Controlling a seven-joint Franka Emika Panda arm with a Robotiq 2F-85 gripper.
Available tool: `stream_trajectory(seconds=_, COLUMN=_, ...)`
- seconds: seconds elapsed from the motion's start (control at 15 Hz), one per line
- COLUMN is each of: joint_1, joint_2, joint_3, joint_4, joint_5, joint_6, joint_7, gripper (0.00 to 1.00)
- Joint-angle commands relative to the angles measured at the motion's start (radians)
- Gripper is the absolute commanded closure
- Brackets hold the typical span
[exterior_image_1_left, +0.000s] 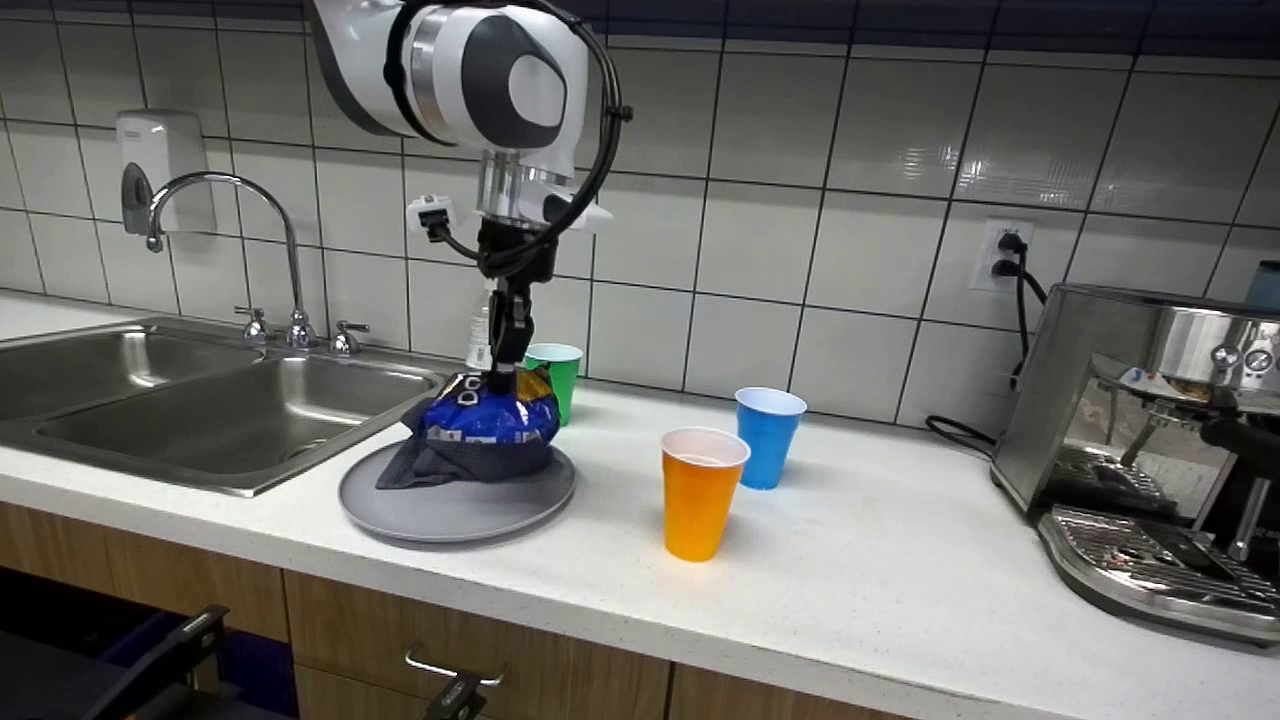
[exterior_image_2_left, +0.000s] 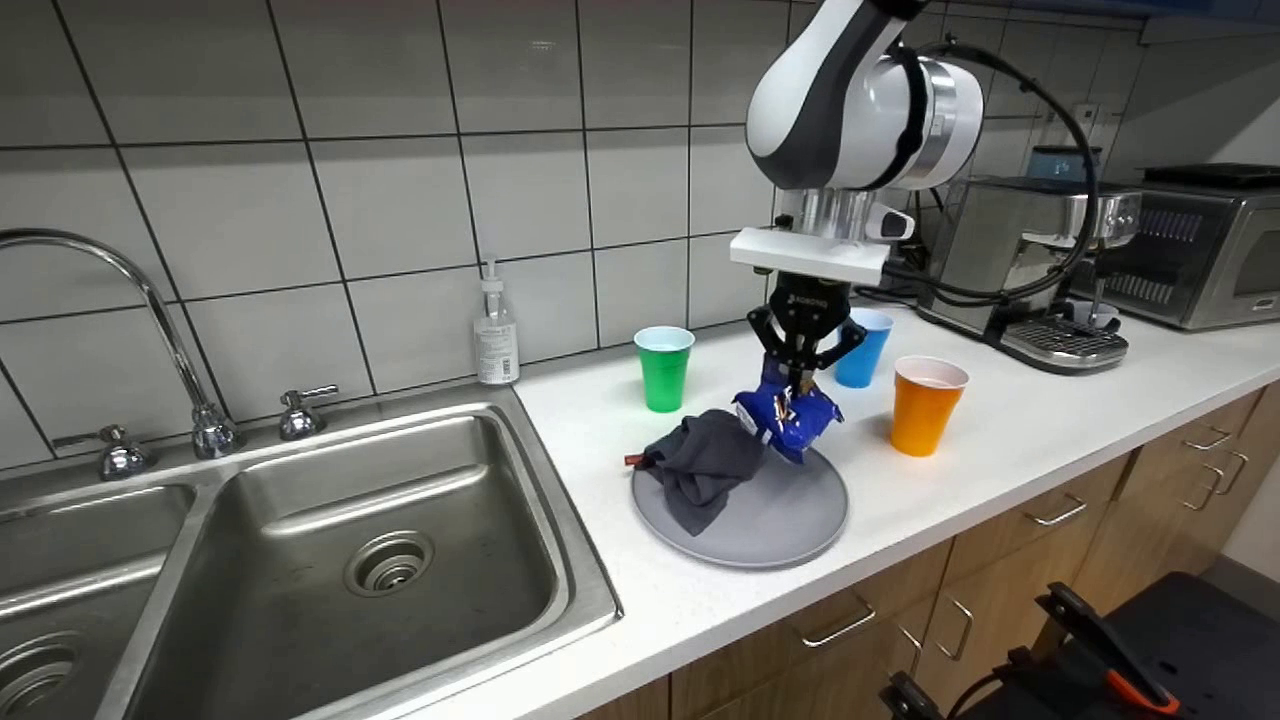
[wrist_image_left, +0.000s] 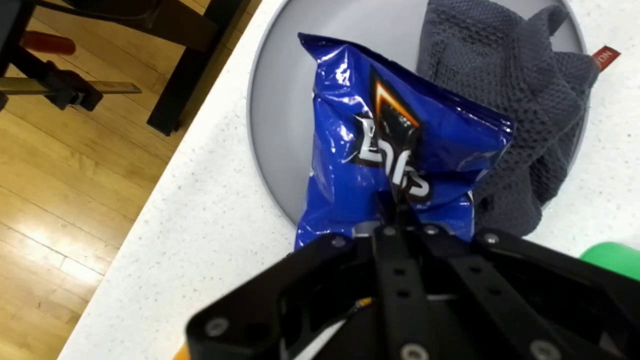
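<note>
- Gripper (exterior_image_2_left: 797, 384) pinched tight, clutching the blue bag (exterior_image_2_left: 796, 424)!
- In an exterior view, gray cloth (exterior_image_2_left: 702, 466) at its eight o'clock, orange cup (exterior_image_2_left: 924, 412) at three.

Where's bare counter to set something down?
Widest: counter between the orange cup and coffee machine. Narrower: the strip between sink and gray plate. Crowded: over the plate, where the gripper pinches the blue chip bag beside the gray cloth, with the green cup nearby.

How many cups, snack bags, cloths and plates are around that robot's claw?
3 cups: green cup, blue cup, orange cup
1 snack bag, pinched in the gripper
1 cloth
1 plate
Total: 6
</note>
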Motion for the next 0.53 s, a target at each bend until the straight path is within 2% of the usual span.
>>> stream_trajectory(seconds=0.0, joint_1=-0.026, joint_2=-0.002, joint_3=-0.001, joint_4=0.069, joint_5=0.004, joint_6=-0.069, joint_7=-0.022, gripper=1.00)
stream_trajectory(seconds=0.47, joint_1=-0.046, joint_2=0.084, joint_3=-0.010, joint_4=0.214, joint_5=0.012, joint_6=-0.102, joint_7=-0.033, gripper=1.00)
